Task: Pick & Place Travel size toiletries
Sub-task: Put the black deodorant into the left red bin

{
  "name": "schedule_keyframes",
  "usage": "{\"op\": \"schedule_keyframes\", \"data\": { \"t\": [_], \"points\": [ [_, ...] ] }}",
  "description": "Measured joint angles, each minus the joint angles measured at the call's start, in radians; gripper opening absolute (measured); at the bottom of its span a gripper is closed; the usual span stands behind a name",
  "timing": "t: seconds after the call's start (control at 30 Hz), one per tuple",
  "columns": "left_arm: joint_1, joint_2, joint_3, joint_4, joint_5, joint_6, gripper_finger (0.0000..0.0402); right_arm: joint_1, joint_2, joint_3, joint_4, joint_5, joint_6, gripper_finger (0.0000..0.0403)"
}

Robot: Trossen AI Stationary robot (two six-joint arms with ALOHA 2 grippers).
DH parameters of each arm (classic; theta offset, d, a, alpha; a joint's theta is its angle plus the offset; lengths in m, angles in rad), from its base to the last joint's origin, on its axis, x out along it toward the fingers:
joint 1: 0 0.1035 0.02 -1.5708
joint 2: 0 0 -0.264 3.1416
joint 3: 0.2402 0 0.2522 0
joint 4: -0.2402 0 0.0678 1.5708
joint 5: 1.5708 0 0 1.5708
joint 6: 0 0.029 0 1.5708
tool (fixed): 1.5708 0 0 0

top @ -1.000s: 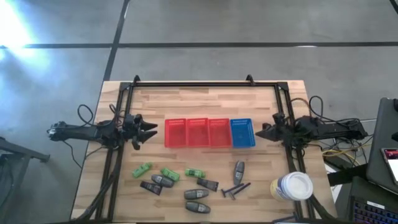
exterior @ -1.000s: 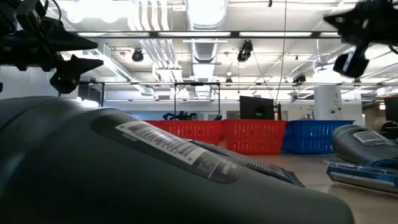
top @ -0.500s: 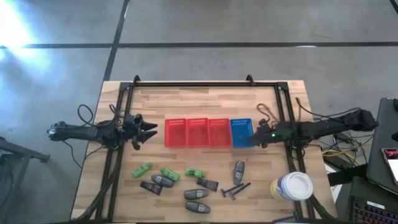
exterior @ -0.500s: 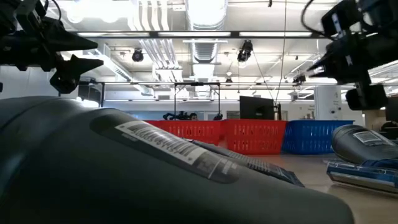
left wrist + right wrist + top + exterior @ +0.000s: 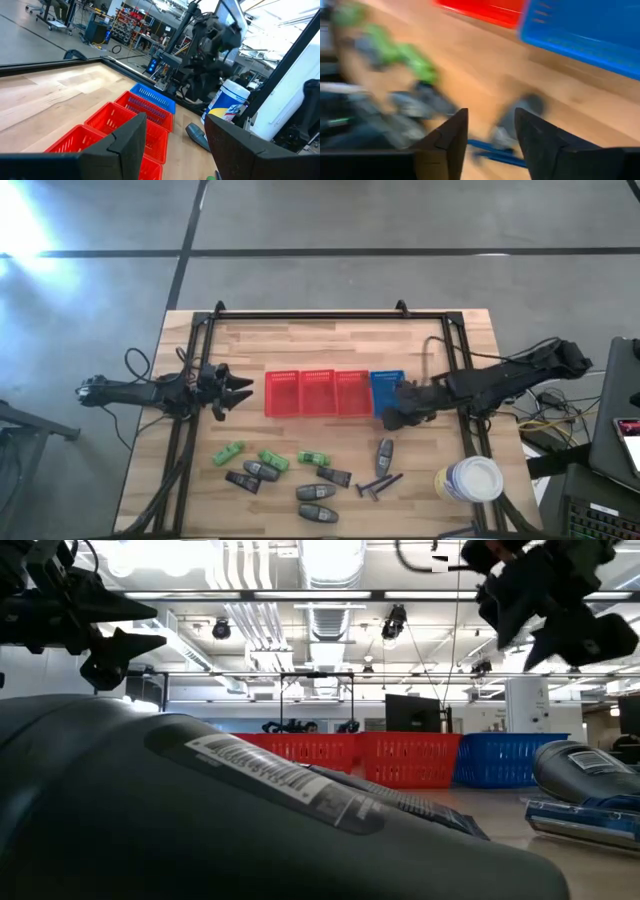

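Seemingly nothing is placed: the travel size toiletries (image 5: 310,475) all lie on the wooden bench (image 5: 330,340). The right claw (image 5: 392,420), released, hovers near the blue mesh basket (image 5: 385,383); the left claw (image 5: 240,393) waits, released.

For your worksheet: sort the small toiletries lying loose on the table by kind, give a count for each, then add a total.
Green packets: 3
Grey rounded containers: 4
Dark tubes: 2
Blue razors: 2
Total: 11
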Motion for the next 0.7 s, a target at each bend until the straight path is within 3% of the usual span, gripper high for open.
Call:
{"op": "schedule_keyframes", "data": {
  "t": [0.33, 0.7],
  "points": [
    [0.0, 0.0, 0.0, 0.0, 0.0, 0.0, 0.0207, 0.101, 0.312, 0.299, -0.273, -0.006, 0.03, 0.0244],
    [0.0, 0.0, 0.0, 0.0, 0.0, 0.0, 0.0207, 0.154, 0.455, 0.311, -0.273, -0.039, 0.214, 0.0299]
  ]
}}
